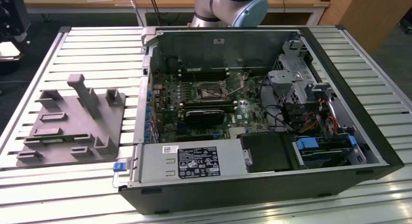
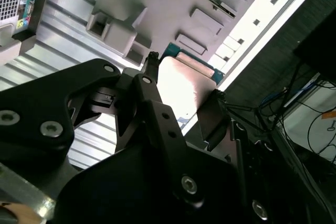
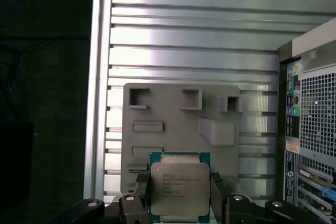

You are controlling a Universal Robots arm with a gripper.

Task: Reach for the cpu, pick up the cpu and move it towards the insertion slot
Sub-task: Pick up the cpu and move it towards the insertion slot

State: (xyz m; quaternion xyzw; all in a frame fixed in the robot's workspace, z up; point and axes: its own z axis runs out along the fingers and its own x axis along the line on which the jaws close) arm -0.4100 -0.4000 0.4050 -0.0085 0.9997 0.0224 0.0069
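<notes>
Closest in the first wrist view, the gripper (image 3: 179,191) has its two black fingers (image 3: 140,188) clenched on opposite edges of the cpu (image 3: 179,184), a flat square chip with a silver top and a green rim. The second wrist view shows the same hold from the side: the cpu (image 2: 184,85) sits between the fingers, pinched only at its thin edges. It hangs in the air above the grey fixture block (image 3: 173,121), apart from it, with the slatted metal worktop (image 3: 184,40) beyond. The open computer case (image 3: 315,129) stands to one side.

In the exterior view, the fixture block (image 1: 71,132) lies on the worktop (image 1: 96,45) at the exterior view's left, and the computer case (image 1: 257,188) lies at its right. The insertion slot (image 1: 209,91), a dark square socket with a silvery frame, sits deep inside the case on the green board, well apart from the fixture block.

What could go wrong, as a judgement:
- **Slipping:** the hold on such narrow edges looks slight, so a jolt or a quick swing could make the chip slip, tilt or drop.
- **Striking the case:** the way to the slot crosses the case wall, and a low pass could knock the chip against it.
- **Snagging:** a black card (image 1: 202,117) and loose cables (image 1: 283,120) lie near the slot, and a poorly judged approach could catch on them.
- **Bad seating:** a chip that arrives tilted or turned the wrong way could harm the socket's contacts.
</notes>
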